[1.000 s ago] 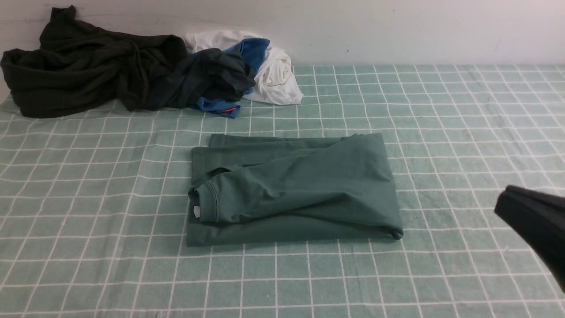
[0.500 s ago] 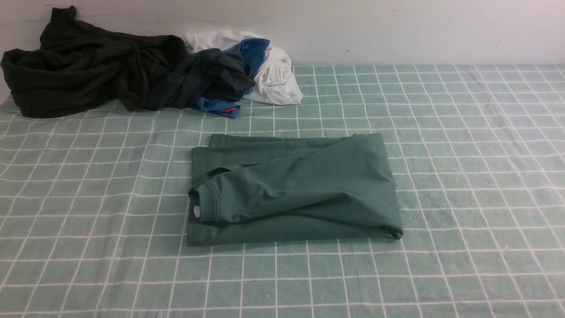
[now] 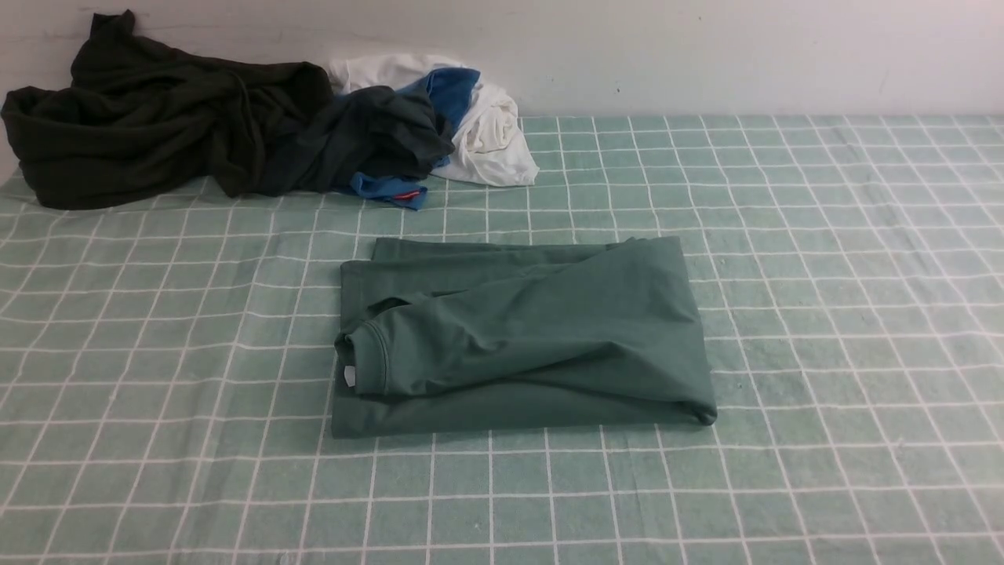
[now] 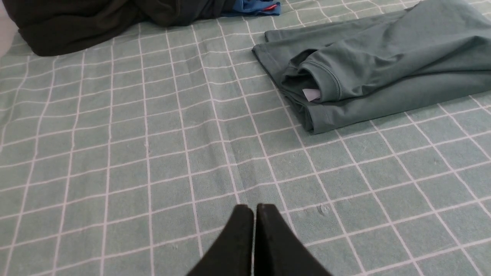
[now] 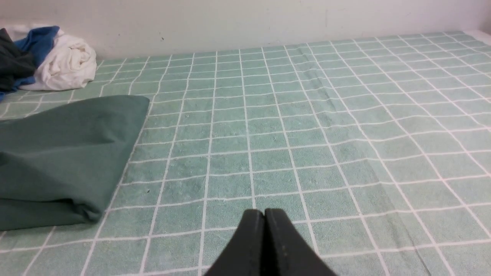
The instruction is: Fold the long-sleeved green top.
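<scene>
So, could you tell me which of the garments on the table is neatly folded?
The green long-sleeved top, lying flat mid-table; the dark hooded garment and the others are heaped by the wall.

The green long-sleeved top (image 3: 533, 337) is muted sage green with a small white label at its neck. The tablecloth (image 3: 823, 259) is pale mint with a white grid. The heap holds a near-black, perhaps dark olive, garment (image 3: 149, 118), a charcoal shirt (image 3: 376, 133), blue cloth (image 3: 451, 86) and white cloth (image 3: 490, 133). Both grippers (image 4: 254, 209) (image 5: 264, 212) are black.
</scene>
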Robot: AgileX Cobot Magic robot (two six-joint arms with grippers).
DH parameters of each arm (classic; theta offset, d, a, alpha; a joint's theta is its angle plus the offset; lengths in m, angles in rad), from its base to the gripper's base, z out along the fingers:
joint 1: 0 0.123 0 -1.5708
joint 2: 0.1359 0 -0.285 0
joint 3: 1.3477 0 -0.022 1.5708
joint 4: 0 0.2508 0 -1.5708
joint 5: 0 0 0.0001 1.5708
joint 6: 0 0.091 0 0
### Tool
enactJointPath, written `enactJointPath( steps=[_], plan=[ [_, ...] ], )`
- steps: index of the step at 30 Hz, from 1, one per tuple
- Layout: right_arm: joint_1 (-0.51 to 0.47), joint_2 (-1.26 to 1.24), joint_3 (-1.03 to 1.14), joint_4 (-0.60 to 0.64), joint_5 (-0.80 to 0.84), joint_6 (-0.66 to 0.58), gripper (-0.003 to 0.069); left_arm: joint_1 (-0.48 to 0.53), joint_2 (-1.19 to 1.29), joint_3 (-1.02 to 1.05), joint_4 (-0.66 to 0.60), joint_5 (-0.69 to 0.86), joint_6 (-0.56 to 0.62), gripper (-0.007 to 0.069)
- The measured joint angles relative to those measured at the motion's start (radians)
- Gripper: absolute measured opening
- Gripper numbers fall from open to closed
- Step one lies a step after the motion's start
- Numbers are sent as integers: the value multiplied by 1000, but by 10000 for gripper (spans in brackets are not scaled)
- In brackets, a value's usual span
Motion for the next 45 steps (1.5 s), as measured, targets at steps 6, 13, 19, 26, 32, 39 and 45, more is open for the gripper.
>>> enactJointPath(
  steps=[6, 13, 19, 26, 32, 39, 45],
  plan=[
    [0, 0, -1, 0, 4, 0, -14, 0, 0, 0, 0, 0, 0, -3],
    [0, 0, -1, 0, 6, 0, -14, 0, 0, 0, 0, 0, 0, -3],
    [0, 0, -1, 0, 6, 0, -14, 0, 0, 0, 0, 0, 0, -3],
    [0, 0, -1, 0, 6, 0, -14, 0, 0, 0, 0, 0, 0, -3],
    [0, 0, -1, 0, 6, 0, -14, 0, 0, 0, 0, 0, 0, -3],
    [0, 0, -1, 0, 6, 0, -14, 0, 0, 0, 0, 0, 0, -3],
    [0, 0, -1, 0, 6, 0, -14, 0, 0, 5, -7, -61, 0, -3]
  ],
)
